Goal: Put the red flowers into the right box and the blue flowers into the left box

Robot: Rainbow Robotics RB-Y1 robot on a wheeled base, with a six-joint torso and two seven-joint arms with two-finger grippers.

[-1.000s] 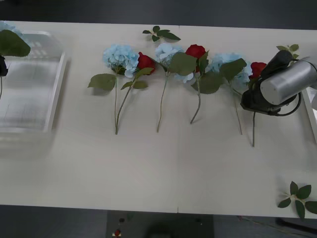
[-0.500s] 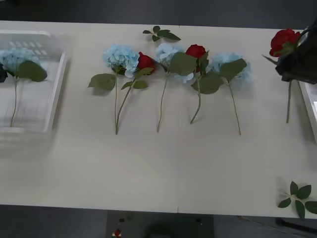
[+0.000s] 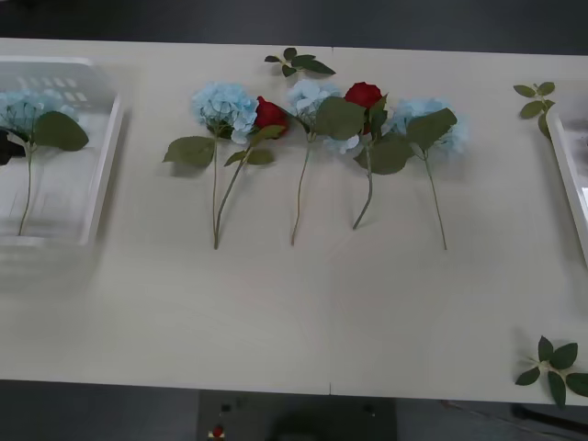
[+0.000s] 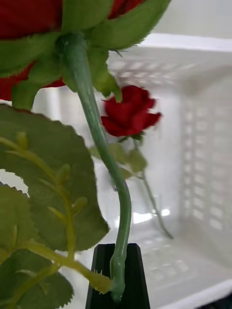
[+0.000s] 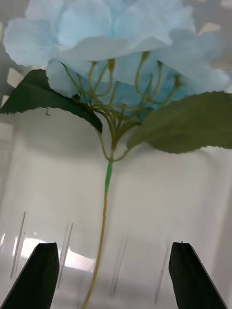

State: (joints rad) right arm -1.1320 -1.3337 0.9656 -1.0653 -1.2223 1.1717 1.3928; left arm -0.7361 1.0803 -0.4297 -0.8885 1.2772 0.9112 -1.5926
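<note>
My left fingers (image 5: pixel 113 277) stand wide apart over the shallow white translucent plastic tray with a raised rim (image 3: pixel 103 175) at the left end of the tabletop (image 3: pixel 294 312). Between the two black tips (image 5: pixel 36 275) runs the thin stem of a pale-blue fluffy flower cluster with large green leaves (image 5: pixel 113 63); the stem touches neither tip, and the bloom lies beyond them on the tray floor. From the front, that blue flower (image 3: pixel 23 110) rests inside the tray, head toward the far side.

In the middle of the tabletop lies a row of flowers, stems pointing toward me: a pale-blue cluster (image 3: pixel 223 106) with a small deep-red rose on a long green stem (image 3: pixel 269 113) touching its side, then a second blue cluster (image 3: pixel 310 96), a second red rose (image 3: pixel 364 94) and a third blue cluster (image 3: pixel 427 119), their leaves overlapping. All lie well apart from my fingers.

At the right edge shows the thin rim of the white plastic box (image 3: pixel 568 188). My right fingers (image 4: pixel 116 280) hang above it, closed on the lower stem of a red rose (image 4: pixel 29 29), whose bloom and leaves rise close before the wrist camera. Beyond it, another red rose (image 4: pixel 128 113) lies inside the latticed white box (image 4: pixel 203 159).
</note>
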